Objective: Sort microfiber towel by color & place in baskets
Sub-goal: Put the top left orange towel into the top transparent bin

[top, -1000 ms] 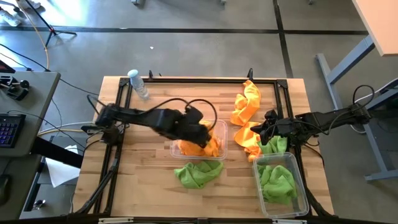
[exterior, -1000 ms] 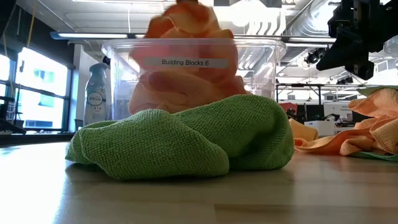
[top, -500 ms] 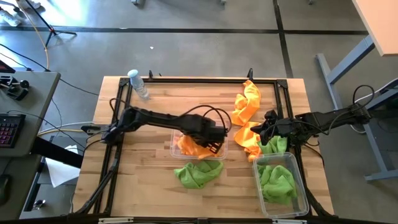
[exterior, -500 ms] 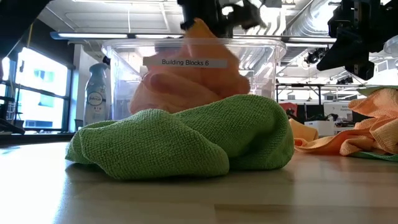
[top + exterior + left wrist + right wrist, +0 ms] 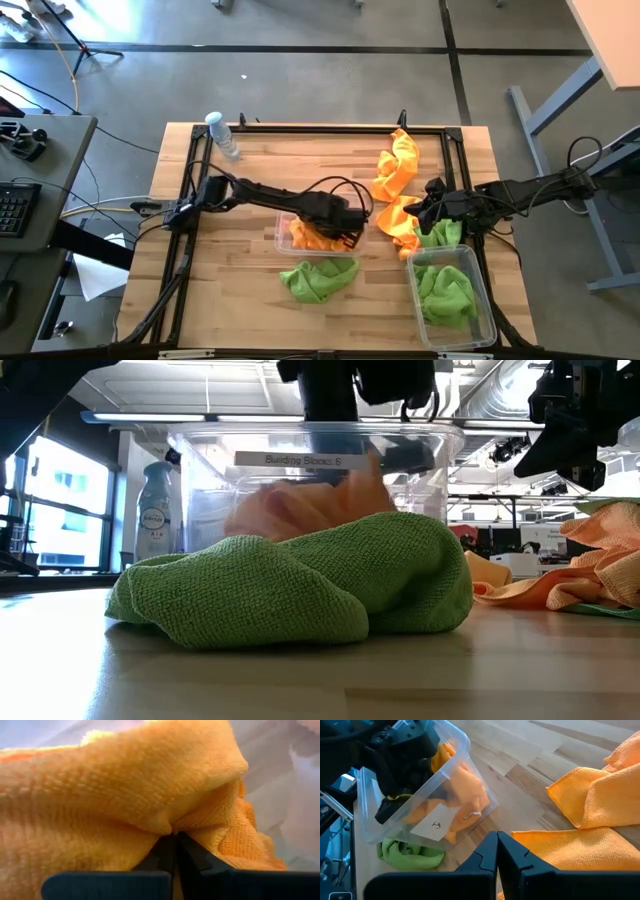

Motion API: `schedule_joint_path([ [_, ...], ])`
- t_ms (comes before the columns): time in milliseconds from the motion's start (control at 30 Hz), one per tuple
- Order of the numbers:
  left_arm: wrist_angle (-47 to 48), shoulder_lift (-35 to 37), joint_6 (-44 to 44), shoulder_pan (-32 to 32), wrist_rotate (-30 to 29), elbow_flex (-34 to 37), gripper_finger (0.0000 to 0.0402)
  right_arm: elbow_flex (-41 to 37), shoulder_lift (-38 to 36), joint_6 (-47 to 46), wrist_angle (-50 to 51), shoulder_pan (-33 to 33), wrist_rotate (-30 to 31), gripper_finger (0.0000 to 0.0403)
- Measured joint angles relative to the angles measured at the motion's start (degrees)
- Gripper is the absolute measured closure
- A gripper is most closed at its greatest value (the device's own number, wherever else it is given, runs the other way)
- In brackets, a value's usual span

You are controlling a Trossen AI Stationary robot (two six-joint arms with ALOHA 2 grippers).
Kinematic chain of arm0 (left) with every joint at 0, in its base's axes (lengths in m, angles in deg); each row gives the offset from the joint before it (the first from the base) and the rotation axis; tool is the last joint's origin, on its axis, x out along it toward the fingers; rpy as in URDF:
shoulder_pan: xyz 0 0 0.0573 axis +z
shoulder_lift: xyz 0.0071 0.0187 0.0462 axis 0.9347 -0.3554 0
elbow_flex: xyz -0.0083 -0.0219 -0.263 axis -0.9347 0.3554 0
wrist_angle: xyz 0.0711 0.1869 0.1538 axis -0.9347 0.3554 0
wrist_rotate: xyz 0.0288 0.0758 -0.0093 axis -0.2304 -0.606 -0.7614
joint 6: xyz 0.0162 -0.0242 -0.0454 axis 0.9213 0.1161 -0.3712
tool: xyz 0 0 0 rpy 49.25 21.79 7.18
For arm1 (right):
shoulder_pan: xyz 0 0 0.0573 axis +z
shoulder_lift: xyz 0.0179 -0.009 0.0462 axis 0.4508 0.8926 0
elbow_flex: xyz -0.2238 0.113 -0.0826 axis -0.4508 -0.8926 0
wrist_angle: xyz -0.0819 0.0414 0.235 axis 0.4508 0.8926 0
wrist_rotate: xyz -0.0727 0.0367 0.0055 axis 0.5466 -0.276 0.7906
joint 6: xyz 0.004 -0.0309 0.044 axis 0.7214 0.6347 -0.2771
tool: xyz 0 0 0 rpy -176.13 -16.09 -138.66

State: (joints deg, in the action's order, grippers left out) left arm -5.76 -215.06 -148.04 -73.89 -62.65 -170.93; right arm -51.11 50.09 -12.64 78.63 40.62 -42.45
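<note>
A clear basket in the middle of the table holds orange towels. My left gripper is down inside it, shut on an orange towel. A second clear basket at the near right holds green towels. A loose green towel lies on the table just in front of the middle basket. Two more orange towels and a green one lie at the right. My right gripper hovers shut above them. My left gripper pinches a bunched fold of the orange towel between its two fingers, coming from above into the basket. Several layers gather at the fingertips. The towel bulges out around the fingers and sits low in the basket on the other orange cloths.
A spray bottle stands at the far left of the table. The spray bottle shows behind the basket in the low view. The black frame rails border the work area. Bare wood lies at the near left.
My left gripper has moved toward the table's right and down into the middle basket, still shut on the orange towel. The towel, held above the basket's rim a second ago, now sits low inside it. The basket has been nudged slightly.
</note>
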Motion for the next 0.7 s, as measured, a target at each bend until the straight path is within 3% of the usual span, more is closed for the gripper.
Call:
schedule_joint_path([
  [300, -2.97, 0.02, -0.06, 1.02, -1.10, 1.91, 0.0392, 0.00, 0.00, 0.17, 0.57, 0.00, -0.13, 0.0402],
  [700, -1.75, 2.54, 3.58, 2.23, -0.19, 2.11, 0.0334, 0.00, 0.00, 0.20, 0.74, 0.00, -0.74, 0.0402],
])
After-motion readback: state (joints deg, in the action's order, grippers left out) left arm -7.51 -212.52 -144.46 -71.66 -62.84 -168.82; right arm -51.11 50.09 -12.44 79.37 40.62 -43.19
